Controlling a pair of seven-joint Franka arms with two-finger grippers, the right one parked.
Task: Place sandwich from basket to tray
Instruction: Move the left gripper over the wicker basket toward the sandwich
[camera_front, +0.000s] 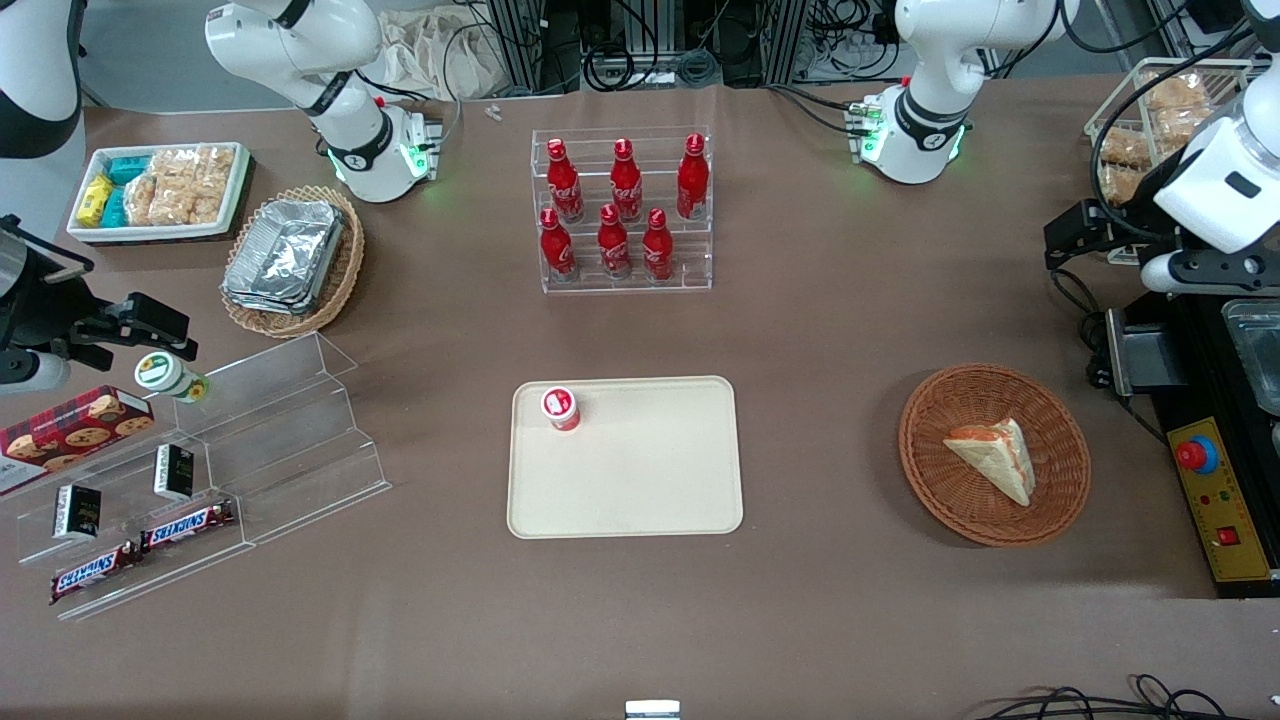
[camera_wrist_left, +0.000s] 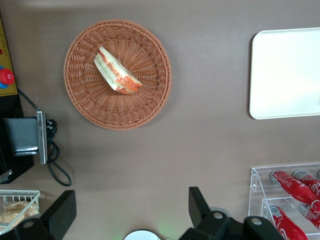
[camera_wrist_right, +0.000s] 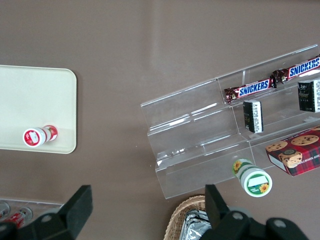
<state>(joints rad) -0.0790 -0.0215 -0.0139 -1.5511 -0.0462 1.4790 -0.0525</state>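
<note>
The tray (camera_front: 625, 480) is lying flat on the table (camera_front: 820, 330), and a small red cup (camera_front: 561, 408) is standing on its corner. Toward the working arm's end from the tray, the basket (camera_front: 960, 500) is sitting well apart, and the sandwich (camera_front: 995, 455) is lying inside it. The gripper (camera_wrist_left: 131, 212) is hanging above the bare table near the basket, farther from the front camera, with its fingers (camera_wrist_left: 199, 204) spread wide and holding nothing.

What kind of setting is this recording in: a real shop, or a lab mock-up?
Most likely a lab mock-up of a snack counter: the acrylic rack of cola bottles, the sandwich in the basket and cable clutter suggest it. The gripper hangs open above the table.
</note>
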